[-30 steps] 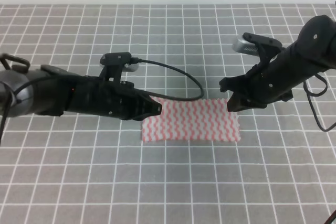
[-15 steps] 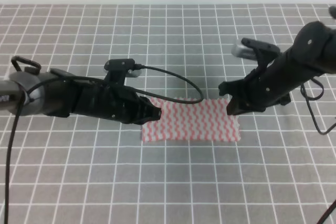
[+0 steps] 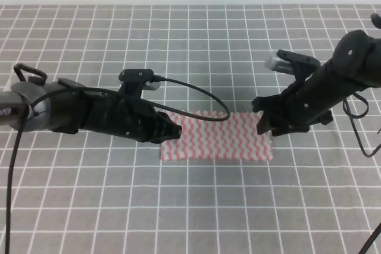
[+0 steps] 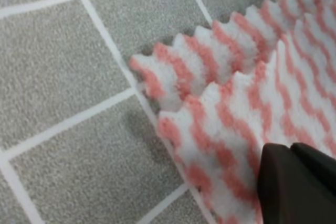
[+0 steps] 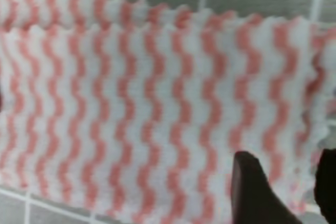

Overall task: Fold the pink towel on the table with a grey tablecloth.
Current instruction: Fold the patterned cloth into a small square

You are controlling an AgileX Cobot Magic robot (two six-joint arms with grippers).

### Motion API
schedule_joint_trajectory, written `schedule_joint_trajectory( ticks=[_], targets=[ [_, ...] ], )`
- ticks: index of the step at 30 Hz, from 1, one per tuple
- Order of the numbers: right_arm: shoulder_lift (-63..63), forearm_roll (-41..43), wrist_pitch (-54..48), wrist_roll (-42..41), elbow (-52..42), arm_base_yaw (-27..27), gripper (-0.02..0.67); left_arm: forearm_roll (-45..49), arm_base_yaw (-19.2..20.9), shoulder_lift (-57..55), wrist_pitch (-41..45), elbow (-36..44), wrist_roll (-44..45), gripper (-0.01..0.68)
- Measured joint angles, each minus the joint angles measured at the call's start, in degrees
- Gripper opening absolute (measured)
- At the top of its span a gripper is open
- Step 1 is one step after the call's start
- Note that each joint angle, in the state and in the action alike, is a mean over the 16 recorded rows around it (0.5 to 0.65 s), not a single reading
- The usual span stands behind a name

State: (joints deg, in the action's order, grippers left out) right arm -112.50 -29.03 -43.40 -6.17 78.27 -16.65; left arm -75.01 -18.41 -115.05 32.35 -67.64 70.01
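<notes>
the left gripper (image 3: pixel 174 131) sits at the pink towel (image 3: pixel 217 137)'s left edge, the right gripper (image 3: pixel 264 124) at its right edge; i cannot tell how far either is parted. the towel lies doubled, mid-table on the grey tablecloth (image 3: pixel 190 206). best to pinch both layers squarely before folding again. no writing is readable.

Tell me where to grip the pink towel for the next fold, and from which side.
Probably take the pink towel by its two short ends, each arm from its own side. It lies flat as a wide strip already doubled, two serrated layers showing at the corner. The left gripper and right gripper sit at those ends.
</notes>
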Motion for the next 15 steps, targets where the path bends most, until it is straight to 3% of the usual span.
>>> schedule_joint_trajectory(
  ticks=[15],
  targets=[
    [-1.8, -0.1, 0.9, 0.0, 0.0, 0.7, 0.253, 0.3, 0.0, 0.0, 0.3, 0.0, 0.0, -0.001]
  ],
)
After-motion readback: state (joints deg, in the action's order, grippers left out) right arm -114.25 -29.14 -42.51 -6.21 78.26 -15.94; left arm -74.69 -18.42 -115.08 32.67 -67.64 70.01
